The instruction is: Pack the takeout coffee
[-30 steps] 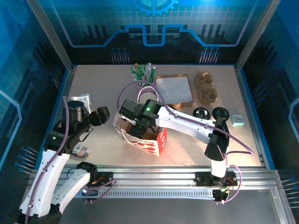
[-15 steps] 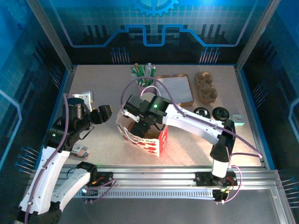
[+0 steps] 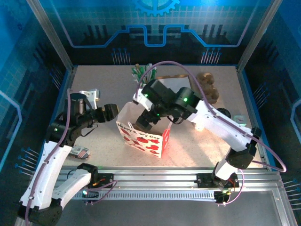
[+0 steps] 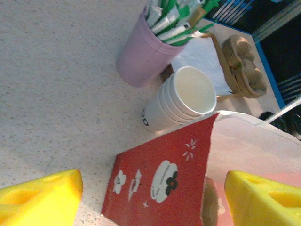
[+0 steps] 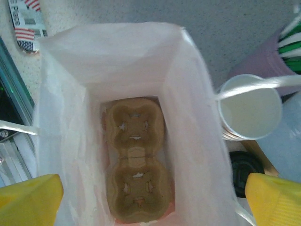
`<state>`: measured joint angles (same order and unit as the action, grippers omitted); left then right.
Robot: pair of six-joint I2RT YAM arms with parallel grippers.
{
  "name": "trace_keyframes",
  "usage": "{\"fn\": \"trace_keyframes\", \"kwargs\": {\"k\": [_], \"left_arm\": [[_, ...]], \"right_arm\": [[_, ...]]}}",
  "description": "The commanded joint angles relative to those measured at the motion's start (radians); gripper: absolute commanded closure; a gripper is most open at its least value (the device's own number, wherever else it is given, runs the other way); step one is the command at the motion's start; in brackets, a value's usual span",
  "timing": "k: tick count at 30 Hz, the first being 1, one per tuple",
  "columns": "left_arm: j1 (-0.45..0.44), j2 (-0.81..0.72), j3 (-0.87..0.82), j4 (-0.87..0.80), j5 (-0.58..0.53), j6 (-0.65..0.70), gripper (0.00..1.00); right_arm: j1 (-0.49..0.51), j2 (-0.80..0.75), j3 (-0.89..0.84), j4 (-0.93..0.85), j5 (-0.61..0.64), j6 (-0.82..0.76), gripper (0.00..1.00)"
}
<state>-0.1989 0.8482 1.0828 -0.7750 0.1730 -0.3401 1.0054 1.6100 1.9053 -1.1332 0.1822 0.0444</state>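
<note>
- From the overhead camera, a red-and-white gift bag (image 3: 141, 137) is standing open near the front of the surface (image 3: 103, 89).
- The right arm is reaching across from the right, and the right fingers (image 3: 142, 125) are hanging over the mouth of the bag.
- The left fingers (image 3: 111, 111) are hovering just beside the bag's upper left corner, apart from it.
- A pink cup of green-white sticks (image 3: 141, 74) and some cardboard carriers (image 3: 208, 84) are sitting along the far side. A black lid (image 3: 224, 113) is lying to the right, and a small packet (image 3: 80, 151) is lying at the front left.
- From the left wrist, the left fingers (image 4: 42, 197) are standing wide apart with nothing gripped between them.
- Beyond them, the bag's red side panel (image 4: 160, 179) is showing. A stack of nested white cups (image 4: 181, 101) is standing just behind it, next to the pink cup (image 4: 141, 61).
- From the right wrist, the right fingers (image 5: 28, 197) are spread as wide as they go, holding nothing and looking straight down into the bag (image 5: 113, 52).
- A brown two-cup carrier (image 5: 136, 183) is lying flat on the bag's bottom.
- The nested cups (image 5: 249, 113) are standing just outside the bag's right wall, with a black lid (image 5: 244, 167) beside them.
- Where the takeout coffee itself is standing, I cannot tell.
</note>
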Motion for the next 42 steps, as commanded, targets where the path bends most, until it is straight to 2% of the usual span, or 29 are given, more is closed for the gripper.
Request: {"fn": "trace_keyframes", "kwargs": {"k": [1, 5, 10, 22, 29, 33, 42], "left_arm": [[0.006, 0.014, 0.026, 0.012, 0.107, 0.009, 0.2], [0.004, 0.044, 0.028, 0.005, 0.168, 0.03, 0.2], [0.0, 0.076, 0.039, 0.006, 0.193, 0.04, 0.21], [-0.03, 0.159, 0.059, 0.0, 0.218, 0.056, 0.35], [-0.04, 0.191, 0.068, -0.014, 0.196, 0.065, 0.48], [-0.044, 0.203, 0.077, -0.017, 0.183, 0.064, 0.52], [-0.048, 0.224, 0.084, -0.027, 0.174, 0.061, 0.62]], "right_arm": [[-0.036, -0.085, -0.015, -0.014, -0.003, 0.026, 0.0], [-0.091, -0.158, -0.064, -0.019, -0.006, 0.068, 0.0], [-0.161, -0.272, -0.163, 0.007, 0.02, 0.111, 0.0], [-0.365, -0.377, -0.326, -0.007, 0.085, 0.255, 0.0], [-0.488, -0.415, -0.413, 0.007, 0.037, 0.287, 0.0], [-0.546, -0.435, -0.457, 0.028, -0.004, 0.298, 0.0], [-0.597, -0.443, -0.505, 0.056, -0.041, 0.29, 0.0]]}}
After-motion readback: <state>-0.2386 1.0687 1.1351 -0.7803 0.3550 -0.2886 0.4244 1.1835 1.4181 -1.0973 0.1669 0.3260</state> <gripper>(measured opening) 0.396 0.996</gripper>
